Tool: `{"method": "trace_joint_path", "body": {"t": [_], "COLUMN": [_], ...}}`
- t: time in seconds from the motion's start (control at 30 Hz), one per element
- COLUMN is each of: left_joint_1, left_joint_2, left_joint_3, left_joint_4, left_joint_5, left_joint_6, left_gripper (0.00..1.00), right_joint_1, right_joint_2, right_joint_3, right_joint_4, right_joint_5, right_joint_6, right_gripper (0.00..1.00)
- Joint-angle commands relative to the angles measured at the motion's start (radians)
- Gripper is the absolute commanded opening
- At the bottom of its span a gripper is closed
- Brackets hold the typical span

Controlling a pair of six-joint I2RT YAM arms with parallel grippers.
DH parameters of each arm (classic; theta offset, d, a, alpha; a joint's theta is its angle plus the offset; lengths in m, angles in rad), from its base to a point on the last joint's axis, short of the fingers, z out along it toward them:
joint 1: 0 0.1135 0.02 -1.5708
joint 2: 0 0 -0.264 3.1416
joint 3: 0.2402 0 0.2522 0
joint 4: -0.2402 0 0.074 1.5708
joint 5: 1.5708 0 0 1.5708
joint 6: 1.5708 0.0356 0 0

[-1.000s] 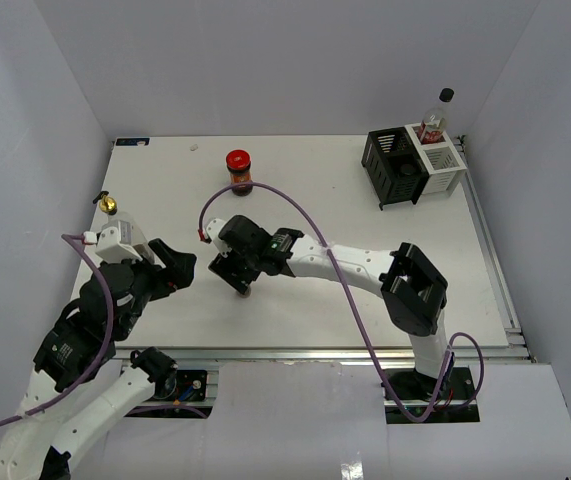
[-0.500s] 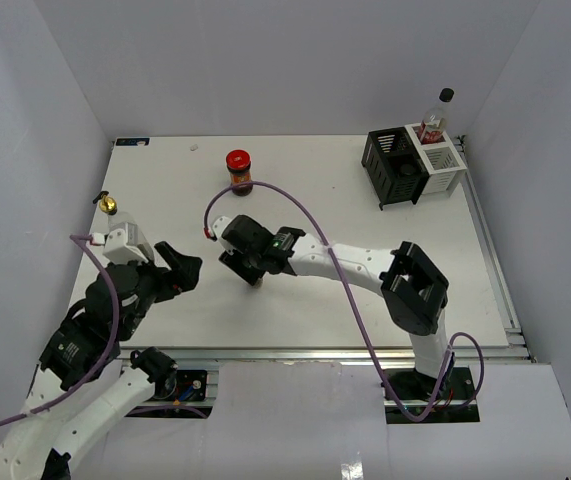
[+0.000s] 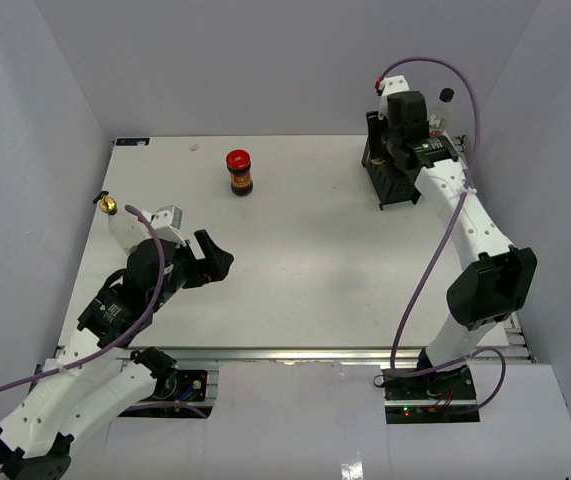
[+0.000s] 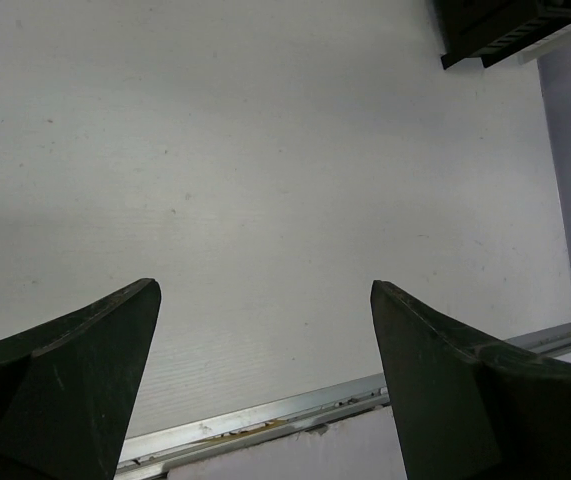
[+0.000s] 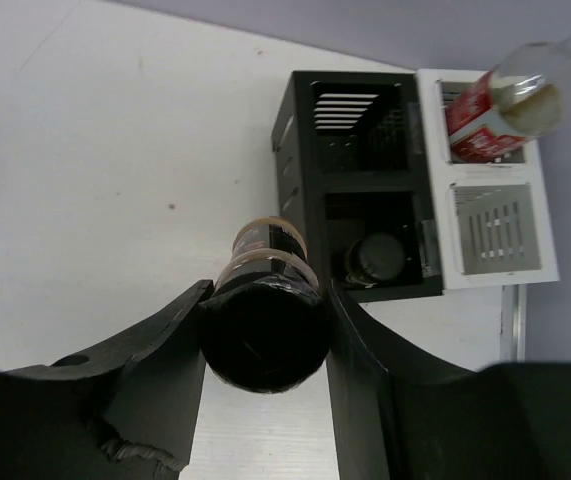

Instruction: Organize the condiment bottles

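My right pincer [image 5: 265,300] is clamped on a black-capped spice shaker [image 5: 265,345], holding it close beside the black half of the wire rack [image 5: 300,130]. My left pincer [image 4: 263,288] gapes wide and empty, far from that rack.

Right pincer [image 5: 265,298] with shaker [image 5: 264,342] now over rack [image 5: 300,150]
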Motion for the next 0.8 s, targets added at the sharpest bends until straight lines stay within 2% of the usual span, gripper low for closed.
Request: {"method": "trace_joint_path", "body": {"t": [0.0, 0.33, 0.6, 0.77], "left_joint_1": [0.004, 0.002, 0.004, 0.003], "left_joint_2": [0.009, 0.027, 0.041, 0.050], "left_joint_3": [-0.025, -0.024, -0.030, -0.033], "left_joint_4": [0.067, 0.087, 0.100, 0.100], "left_joint_5": [0.037, 0.031, 0.015, 0.007], "left_joint_6": [0.017, 0.031, 0.037, 0.039], "left_gripper": [0.97, 0.97, 0.98, 0.98], "right_joint_1": [-0.101, -0.210, -0.219, -0.219], "right_joint_2": [-0.032, 0.025, 0.104, 0.112], "right_joint_3": [-0.004, -0.011, 0.060, 0.049], "right_joint_4": [0.127, 0.239, 0.217, 0.194], "right_joint_5": [-0.061, -0.118, -0.162, -0.135], "right_joint_6": [0.010, 0.033, 0.050, 0.053], "right_gripper": [0.08, 0.08, 0.08, 0.08]}}
